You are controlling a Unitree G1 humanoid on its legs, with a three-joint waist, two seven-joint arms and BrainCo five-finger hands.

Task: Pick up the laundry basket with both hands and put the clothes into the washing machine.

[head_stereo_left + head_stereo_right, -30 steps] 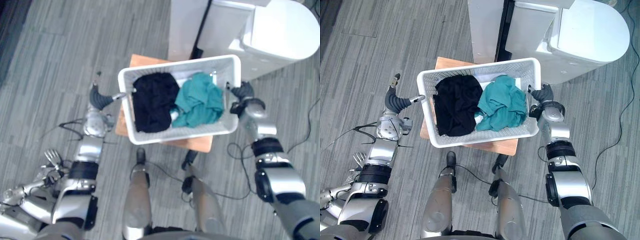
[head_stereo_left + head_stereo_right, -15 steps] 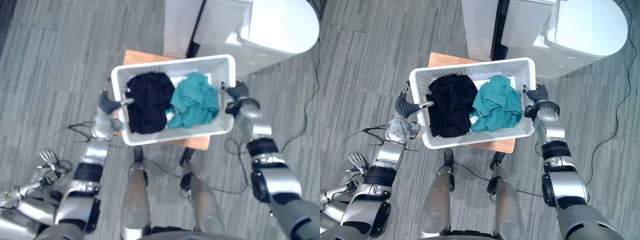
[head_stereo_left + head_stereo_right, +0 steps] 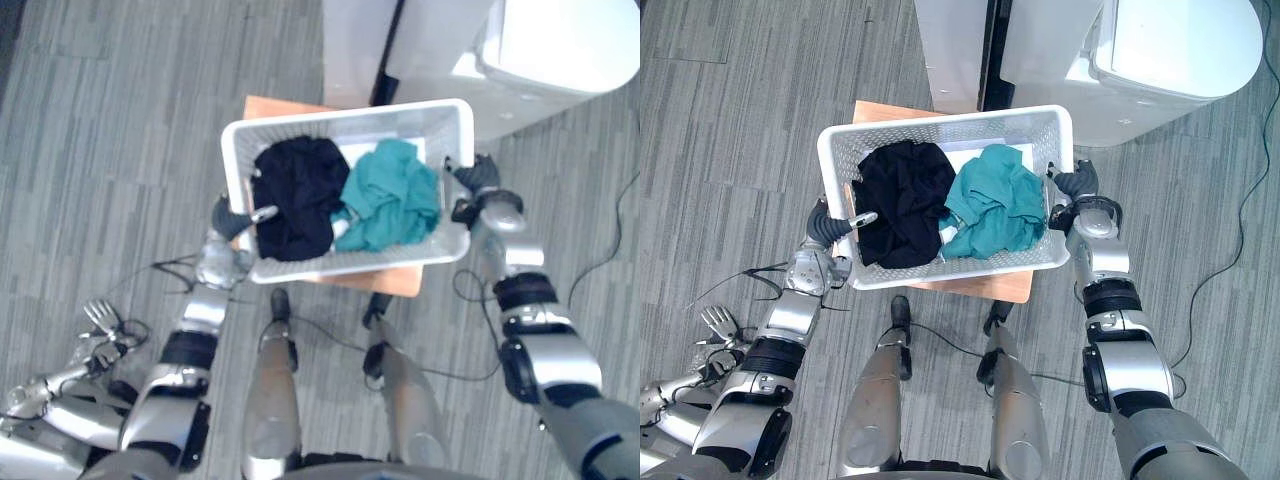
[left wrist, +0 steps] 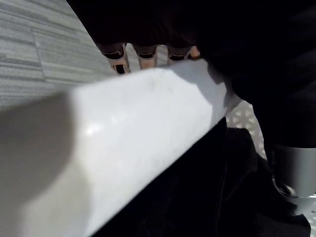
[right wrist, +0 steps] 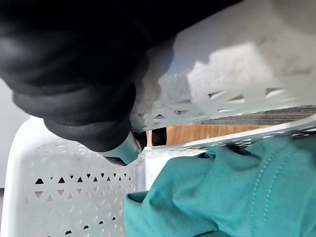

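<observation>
The white laundry basket (image 3: 340, 114) stands over a small wooden stool (image 3: 385, 282) and holds a black garment (image 3: 295, 195) and a teal garment (image 3: 392, 195). My left hand (image 3: 232, 218) is starting to close on its left wall. In the left wrist view the fingers (image 4: 120, 58) curl under the rim (image 4: 128, 128) and the thumb (image 4: 291, 173) lies inside by the black cloth. My right hand (image 3: 478, 180) clasps the right rim. Its thumb (image 5: 123, 148) hooks over the wall (image 5: 64, 192) beside the teal garment (image 5: 237, 187). The white washing machine (image 3: 550, 50) is just beyond, at the upper right.
A white cabinet panel (image 3: 350, 50) stands left of the washing machine, with a dark gap between them. A spare silver robot arm and hand (image 3: 100, 318) lies on the grey plank floor at the lower left.
My left hand has moved in from beside the basket and is starting to close on its left rim. The right hand has kept its hold. The whole view has shifted slightly.
</observation>
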